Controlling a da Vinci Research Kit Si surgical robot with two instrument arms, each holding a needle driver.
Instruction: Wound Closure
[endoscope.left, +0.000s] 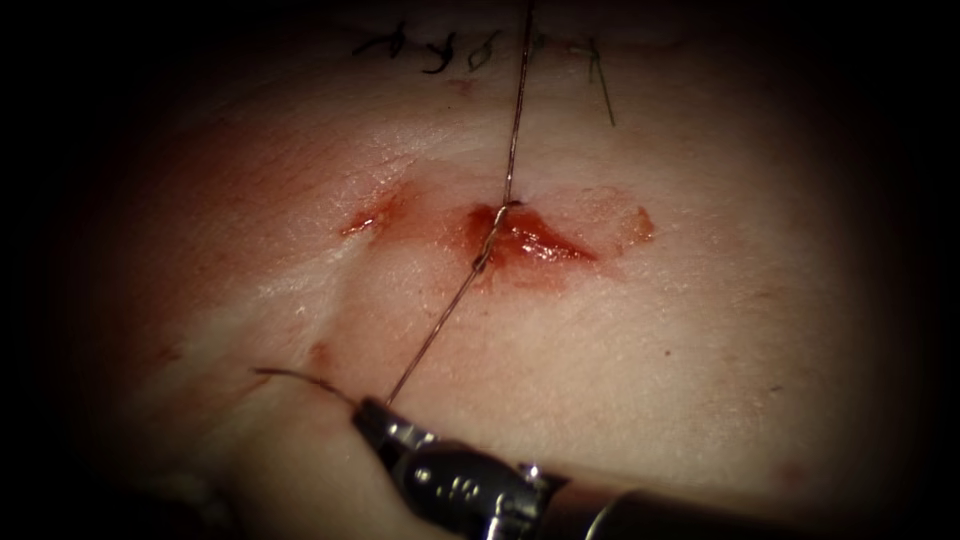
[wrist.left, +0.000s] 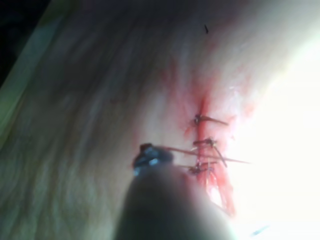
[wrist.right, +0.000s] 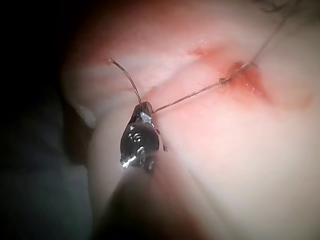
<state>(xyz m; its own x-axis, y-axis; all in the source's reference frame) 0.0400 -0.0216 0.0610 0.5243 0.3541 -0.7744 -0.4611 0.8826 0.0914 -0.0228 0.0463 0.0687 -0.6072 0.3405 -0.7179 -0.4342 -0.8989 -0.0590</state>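
One tool, the right tool, is coming in from the lower right of the endoscope view. Its fingers are pressing together on the thread, pinching it near its loose end. The short loose tail of the thread is arching away to the left in the air, wholly out of the tissue and left of the cut.

From the fingers the thread is running taut up to the near edge of the cut, crossing the red fluid there. It is coming out again at the far edge and rising straight out of the top of the view. Several cut ends of thread are lying on the tissue beyond the cut.

Seen from its own wrist, the right tool is gripping the thread the same way, the thread stretching off to the cut.

In the left wrist view the left tool is sitting just beside a row of stitches. A strand seems to be leading away from its tip, but I cannot tell whether it is holding anything.
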